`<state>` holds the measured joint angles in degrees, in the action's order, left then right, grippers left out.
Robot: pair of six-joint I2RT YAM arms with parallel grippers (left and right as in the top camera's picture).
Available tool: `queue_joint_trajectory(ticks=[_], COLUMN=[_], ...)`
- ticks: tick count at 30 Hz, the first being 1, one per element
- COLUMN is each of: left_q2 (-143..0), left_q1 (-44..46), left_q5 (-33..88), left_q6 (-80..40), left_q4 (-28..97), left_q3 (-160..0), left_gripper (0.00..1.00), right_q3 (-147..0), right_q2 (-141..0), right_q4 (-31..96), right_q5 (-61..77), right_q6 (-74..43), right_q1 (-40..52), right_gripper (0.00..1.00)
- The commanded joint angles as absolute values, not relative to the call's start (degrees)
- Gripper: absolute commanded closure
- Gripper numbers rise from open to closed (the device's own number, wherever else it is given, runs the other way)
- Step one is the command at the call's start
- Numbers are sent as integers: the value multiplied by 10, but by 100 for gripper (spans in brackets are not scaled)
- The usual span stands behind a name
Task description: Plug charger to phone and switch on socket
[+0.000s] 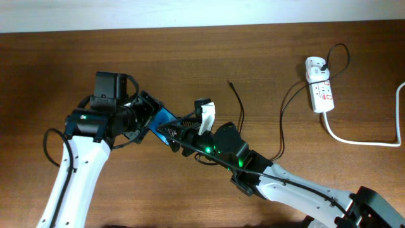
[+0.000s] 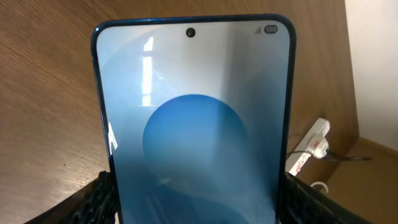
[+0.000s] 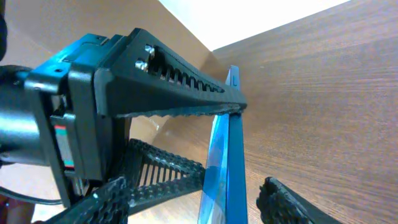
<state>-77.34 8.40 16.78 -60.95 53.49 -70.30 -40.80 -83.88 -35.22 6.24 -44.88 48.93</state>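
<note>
The phone [image 1: 164, 118] has a blue screen and is clamped by its two long edges in my left gripper [image 1: 150, 120], lifted and tilted above the table. In the left wrist view the phone [image 2: 193, 112] fills the frame between the fingers [image 2: 196, 190]. My right gripper [image 1: 173, 133] is open, with its fingers on either side of the phone's end. In the right wrist view the phone [image 3: 227, 149] shows edge-on between the open fingers [image 3: 193, 198]. The charger cable [image 1: 239, 111] lies on the table with its tip at the far end, away from both grippers. The socket [image 1: 320, 85] lies at the far right.
The charger's white adapter [image 1: 316, 63] sits in the socket's far end, and the cable loops down the table [image 1: 283, 130]. The thick white cord [image 1: 354, 140] runs off to the right. The socket also shows in the left wrist view [image 2: 310, 146]. The table's far edge meets a white wall.
</note>
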Motion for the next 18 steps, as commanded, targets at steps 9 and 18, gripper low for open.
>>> queue_joint_trajectory(ticks=[9, 18], left_q2=[-763, -763], left_q1=[94, 94], left_q5=[244, 245], left_q6=[-623, -623], left_q4=[510, 511], left_q3=[-715, -715], left_gripper=[58, 58], right_q3=[-415, -415], right_q2=[-858, -858], right_q4=[-354, -354], right_q5=[53, 58], right_q6=[-458, -468], right_q1=[493, 493], right_gripper=[47, 69])
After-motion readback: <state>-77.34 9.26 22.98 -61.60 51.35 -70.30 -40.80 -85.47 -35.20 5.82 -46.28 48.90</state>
